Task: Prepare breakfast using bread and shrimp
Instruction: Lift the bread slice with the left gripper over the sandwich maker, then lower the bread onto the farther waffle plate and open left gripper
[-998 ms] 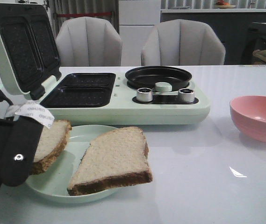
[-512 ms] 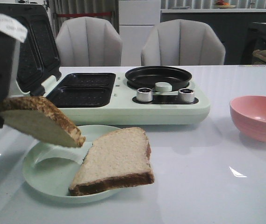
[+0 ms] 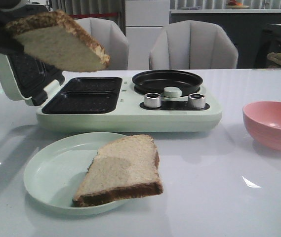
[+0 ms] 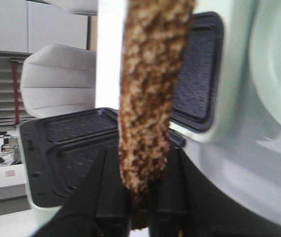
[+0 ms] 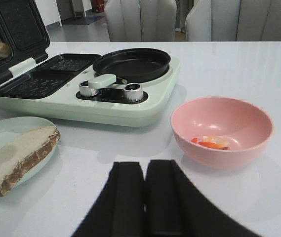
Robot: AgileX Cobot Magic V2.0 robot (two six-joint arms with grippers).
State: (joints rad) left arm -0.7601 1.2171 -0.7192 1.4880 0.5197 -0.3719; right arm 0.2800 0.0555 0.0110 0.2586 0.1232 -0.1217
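My left gripper [image 4: 141, 163] is shut on one bread slice [image 3: 59, 42] and holds it high at the far left, in front of the sandwich maker's raised lid [image 3: 19, 74]; the slice's crust edge [image 4: 150, 89] runs down the middle of the left wrist view. The second bread slice [image 3: 120, 170] lies on the pale green plate [image 3: 46, 173], overhanging its right rim; it also shows in the right wrist view [image 5: 17, 158]. The shrimp [image 5: 212, 142] lie in the pink bowl [image 5: 224, 128]. My right gripper [image 5: 145, 168] is shut and empty, low over the table near the bowl.
The pale green sandwich maker [image 3: 130, 111] stands behind the plate, with two open dark grill wells [image 3: 83, 96], a round black pan [image 3: 167, 80] and two silver knobs [image 3: 152, 100]. Two grey chairs [image 3: 192, 47] stand behind the table.
My left gripper has lifted the bread slice from the plate up and back to the height of the open lid. The other slice and the right gripper have not moved.
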